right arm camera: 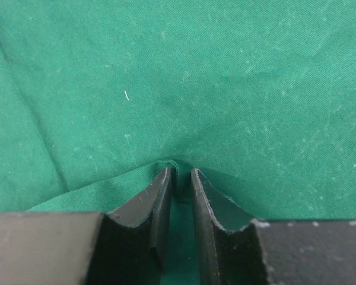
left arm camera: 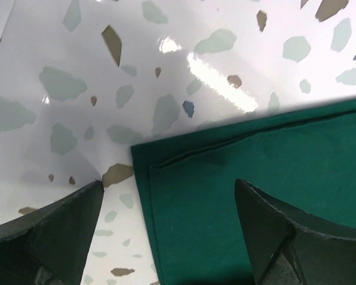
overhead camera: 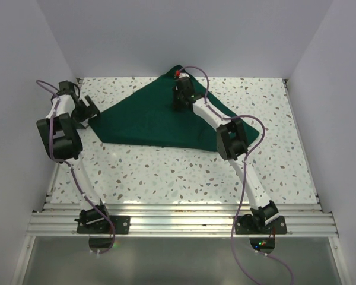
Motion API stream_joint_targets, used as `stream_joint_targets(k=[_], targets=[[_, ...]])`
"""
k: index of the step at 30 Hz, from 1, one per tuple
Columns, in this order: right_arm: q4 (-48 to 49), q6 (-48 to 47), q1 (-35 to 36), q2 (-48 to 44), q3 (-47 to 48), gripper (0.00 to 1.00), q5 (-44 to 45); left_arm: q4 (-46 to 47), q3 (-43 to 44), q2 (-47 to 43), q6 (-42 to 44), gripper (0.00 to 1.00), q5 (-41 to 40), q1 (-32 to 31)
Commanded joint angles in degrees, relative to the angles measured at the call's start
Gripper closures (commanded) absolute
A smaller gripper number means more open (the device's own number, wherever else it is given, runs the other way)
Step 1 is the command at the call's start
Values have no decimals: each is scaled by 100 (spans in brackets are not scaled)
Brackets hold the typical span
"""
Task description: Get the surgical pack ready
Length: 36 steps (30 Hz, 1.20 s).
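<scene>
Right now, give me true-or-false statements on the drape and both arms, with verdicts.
1. The right jaws pinch a fold of the drape. True.
2. The left jaws are shut on the drape. False: they stand open over its corner, one finger above the table, the other above the cloth.
3. The drape lies on a speckled table. True.
4. The drape is rolled into a compact bundle. False: it lies spread wide.

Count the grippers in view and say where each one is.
2. The left gripper is open, straddling the left corner of the green drape. The right gripper is shut on a pinch of the green drape near its far corner. None seems hidden.
</scene>
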Motion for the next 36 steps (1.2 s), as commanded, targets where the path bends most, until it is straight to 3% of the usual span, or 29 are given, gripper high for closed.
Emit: stream_joint_targets(k=[1,5,11,18,20,23,28,33,36], targets=[[18,117,58,142,-38,75,-168,40,216,242,-81,5,244,80],[27,135,50,151,-37,73,-177,250,137,348,-117,12,462,80],[9,153,50,125,-64,67,-168,488,-152,261,-117,42,999,71],[-377,381,50,335,427,61,-264,454,-241,-12,42,91,1149,71],[-552,504,50,423,691,58,-343,392,-136,-82,50,100,1280,80],[-606,793,24,388,745,53,-466,436,-48,-257,-54,100,1614,80],[-738,1284,-64,230,482,53,-826,760,-205,-671,-415,100,2254,-8],[-1001,1989,-249,379,586,52,-1546,1113,-390,-1154,-793,100,2625,-368],[-1283,2200,-336,353,675,52,-1530,1209,-487,-1418,-1004,100,2757,-649]])
